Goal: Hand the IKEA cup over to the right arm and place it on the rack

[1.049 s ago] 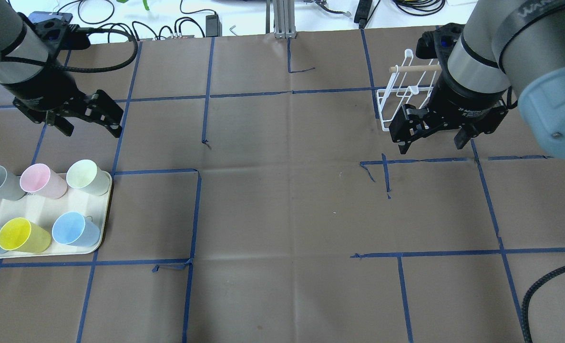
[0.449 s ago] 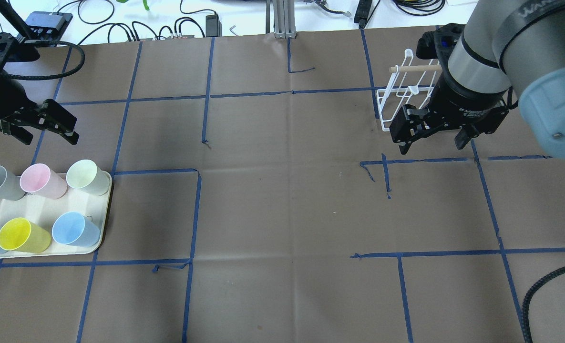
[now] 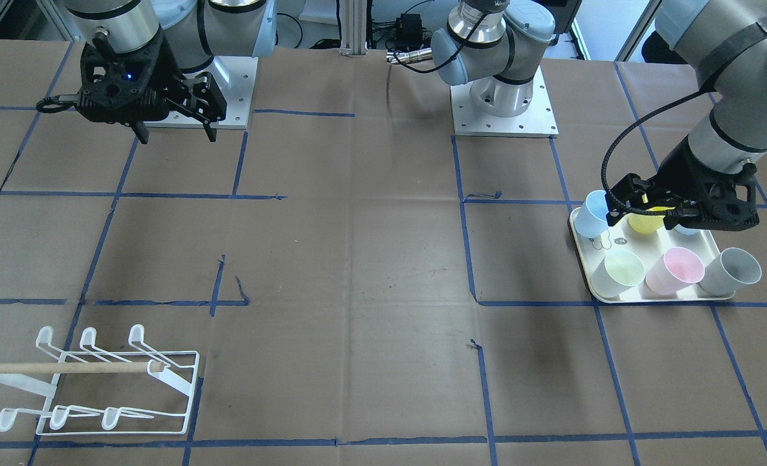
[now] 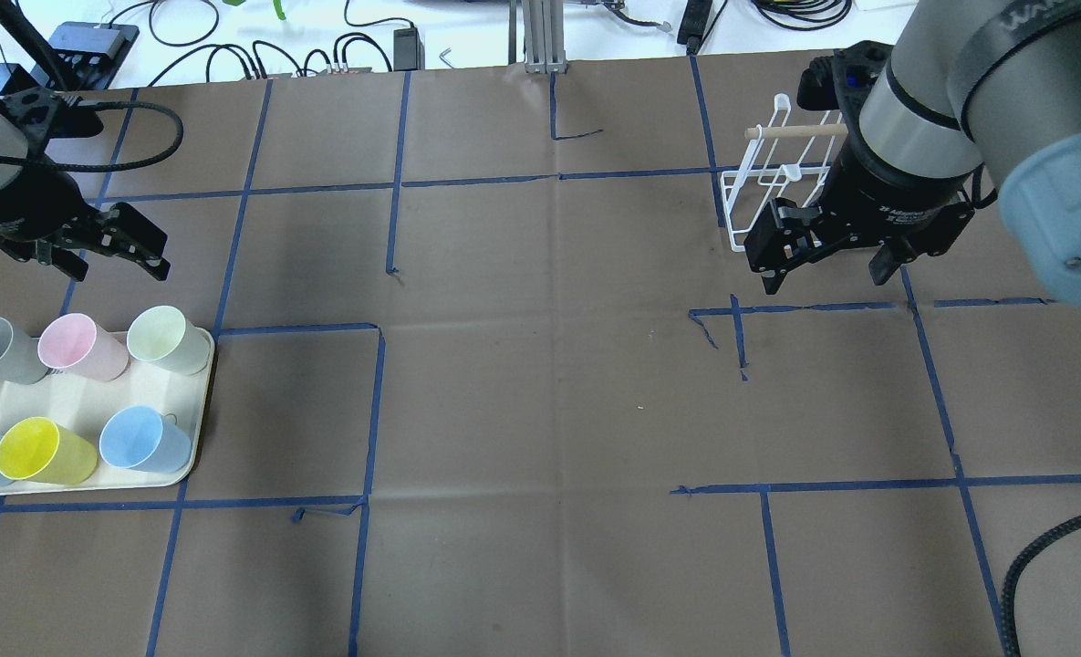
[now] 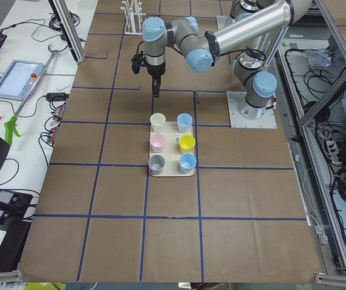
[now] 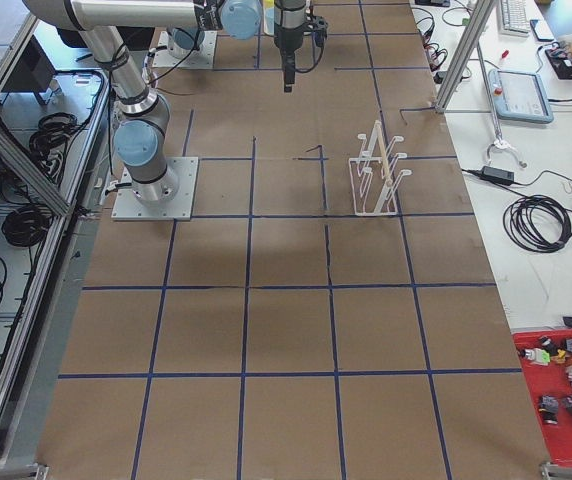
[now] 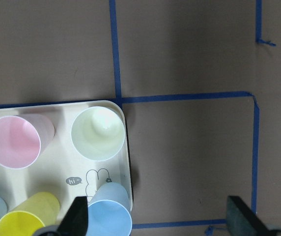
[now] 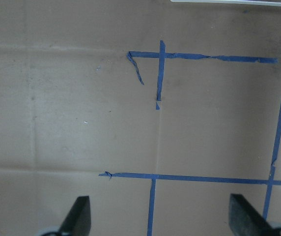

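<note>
My L end effector (image 4: 119,263) hangs wide open, empty, near the tray (image 4: 93,394) w/ six cups (image 4: 143,440) upright on it. R end effector (image 4: 823,279) open too, beside the rack (image 4: 791,131).

The counter (image 4: 540,411) is showing matt brown paper, lightly creased, with dull blue tape (image 4: 397,137) lying across it. The cups (image 4: 159,336) at lower left are looking like smooth matt plastic, the cream tray (image 4: 75,399) perhaps the same. The rack (image 3: 98,391) is showing white-coated wire and a bare wooden dowel (image 3: 66,367). The right arm (image 4: 914,119) is gleaming like brushed metal.
</note>
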`<state>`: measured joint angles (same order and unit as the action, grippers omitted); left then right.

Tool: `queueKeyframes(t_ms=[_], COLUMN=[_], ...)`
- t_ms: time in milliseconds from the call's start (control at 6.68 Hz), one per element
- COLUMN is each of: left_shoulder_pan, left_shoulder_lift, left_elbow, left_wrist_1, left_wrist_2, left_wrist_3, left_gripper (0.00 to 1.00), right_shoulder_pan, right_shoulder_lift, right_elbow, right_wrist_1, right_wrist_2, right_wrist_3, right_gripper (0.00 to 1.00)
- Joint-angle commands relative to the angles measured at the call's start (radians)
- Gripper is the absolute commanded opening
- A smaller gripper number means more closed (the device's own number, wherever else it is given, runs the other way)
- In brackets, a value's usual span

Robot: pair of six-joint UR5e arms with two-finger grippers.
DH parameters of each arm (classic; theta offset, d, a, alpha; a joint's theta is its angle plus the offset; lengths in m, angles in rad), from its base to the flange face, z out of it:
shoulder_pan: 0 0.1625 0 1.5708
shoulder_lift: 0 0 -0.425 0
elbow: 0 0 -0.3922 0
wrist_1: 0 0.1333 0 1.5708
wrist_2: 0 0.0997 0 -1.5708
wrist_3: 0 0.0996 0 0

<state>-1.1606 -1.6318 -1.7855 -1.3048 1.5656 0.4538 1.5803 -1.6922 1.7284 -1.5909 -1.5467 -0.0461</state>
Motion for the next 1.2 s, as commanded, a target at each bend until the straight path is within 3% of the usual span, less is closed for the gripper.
queueKeyframes(t_ms=[0, 300, 599, 749, 1049], left_shoulder_pan=[0.044, 0.045, 0.044, 0.042, 0.042], left_shoulder_lift=[-0.023, -0.089, -0.161, -0.171, -0.171], left_elbow=[-0.104, -0.188, -0.241, -0.245, -0.246], left_wrist_1=[0.143, 0.311, 0.434, 0.437, 0.438], left_wrist_2=[0.001, -0.001, -0.001, -0.001, 0.001], left_wrist_3=[0.032, 0.028, 0.026, 0.025, 0.028], left_gripper=[1.00, 1.00, 1.00, 1.00, 0.99], right_shoulder_pan=[0.000, 0.000, 0.000, 0.001, 0.004], right_shoulder_lift=[0.023, 0.043, 0.043, 0.042, 0.033], right_elbow=[0.028, 0.075, 0.121, 0.166, 0.287], right_wrist_1=[-0.163, -0.414, -0.634, -0.776, -1.089], right_wrist_2=[0.107, 0.326, 0.471, 0.506, 0.552], right_wrist_3=[0.002, 0.050, 0.275, 0.352, 0.675], right_gripper=[1.00, 1.00, 1.00, 1.00, 1.00])
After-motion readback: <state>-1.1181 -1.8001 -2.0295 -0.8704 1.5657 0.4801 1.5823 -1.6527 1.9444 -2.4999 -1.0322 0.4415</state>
